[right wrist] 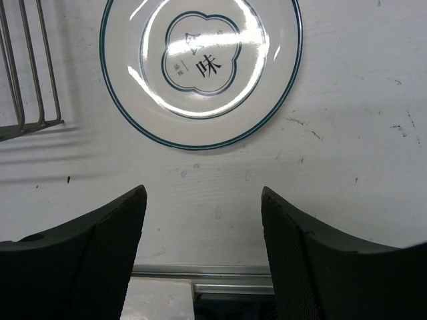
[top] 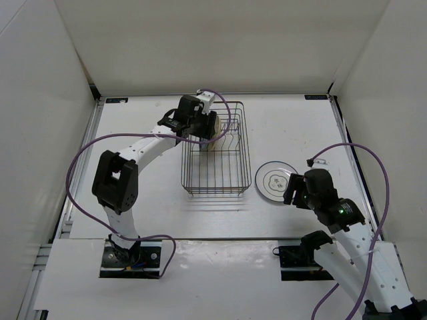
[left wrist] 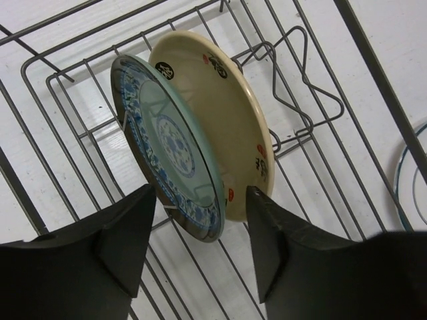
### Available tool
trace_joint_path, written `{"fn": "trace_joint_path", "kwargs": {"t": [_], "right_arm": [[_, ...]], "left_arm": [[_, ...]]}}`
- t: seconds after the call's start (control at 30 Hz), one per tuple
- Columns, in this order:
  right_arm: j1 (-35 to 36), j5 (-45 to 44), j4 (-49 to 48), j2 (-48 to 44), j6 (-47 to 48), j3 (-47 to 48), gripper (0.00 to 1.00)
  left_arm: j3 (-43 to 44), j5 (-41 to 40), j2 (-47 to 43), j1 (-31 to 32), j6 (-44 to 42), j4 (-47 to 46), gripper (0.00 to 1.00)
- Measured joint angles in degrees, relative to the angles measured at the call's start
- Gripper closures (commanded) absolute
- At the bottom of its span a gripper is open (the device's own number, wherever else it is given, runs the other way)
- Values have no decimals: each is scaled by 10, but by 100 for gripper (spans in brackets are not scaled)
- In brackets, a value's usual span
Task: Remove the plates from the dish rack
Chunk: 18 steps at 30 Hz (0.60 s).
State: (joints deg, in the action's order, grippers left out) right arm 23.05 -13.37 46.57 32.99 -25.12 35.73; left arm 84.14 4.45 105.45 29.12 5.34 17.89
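Dark wire made up the rectangular dish rack (top: pixel 215 172), and in it the blue-teal round plate (left wrist: pixel 170 143) and the cream-tan round plate (left wrist: pixel 227 113) stood on edge, face to face and very close. You had your left gripper (left wrist: pixel 200 197) spread wide with nothing in it, and the lower rims of both plates sat in the gap between its fingers. That was your hazard. The blue-teal rim lay toward one finger and the cream-tan rim just inside the other, so I judge a closing there could have pinched both plates at once. A double grip on glazed rims would likely have slipped and dropped one onto the wire. Had you shifted to single out one plate, a fingertip could have knocked its neighbour over. A lift out of line with the prongs might have snagged and dragged the rack. Your right gripper (right wrist: pixel 203 193) was wide and empty too. The white round plate with the thin dark rim ring (right wrist: pixel 200 63) lay flat on the white table (right wrist: pixel 347 167) just beyond its fingertips, outside the rack, safe unless that arm swept forward.
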Motion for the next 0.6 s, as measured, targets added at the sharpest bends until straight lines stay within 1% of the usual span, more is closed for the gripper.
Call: {"fn": "trace_joint_path", "kwargs": {"t": [0.03,0.2,0.23,0.3,0.33,0.43,0.47,0.53,0.57,0.6], "right_arm": [[0,0,0,0,0,0,28],[0,3,0,0,0,-1,28],[0,3,0,0,0,-1,28],[0,3,-2,1,0,-5,28],[0,3,-2,2,0,-7,28],[0,3,-2,12,0,-10,28],[0,3,-2,14,0,-10,28],[0,3,-2,18,0,-10,26],[0,3,-2,19,0,-10,26],[0,3,-2,20,0,-10,26]], "left_arm": [[0,-5,2,0,-1,-3,39],[-3,-14,13,2,-8,-18,53],[-5,-14,13,2,-8,-22,58],[-10,-14,13,4,-10,-32,62],[-13,-15,13,7,-12,-37,66],[-19,-14,13,9,-13,-46,72],[-22,-13,13,9,-13,-49,76],[-26,-10,13,10,-9,-55,78],[-30,-10,12,10,-8,-59,81],[-32,-10,12,11,-5,-60,81]]}}
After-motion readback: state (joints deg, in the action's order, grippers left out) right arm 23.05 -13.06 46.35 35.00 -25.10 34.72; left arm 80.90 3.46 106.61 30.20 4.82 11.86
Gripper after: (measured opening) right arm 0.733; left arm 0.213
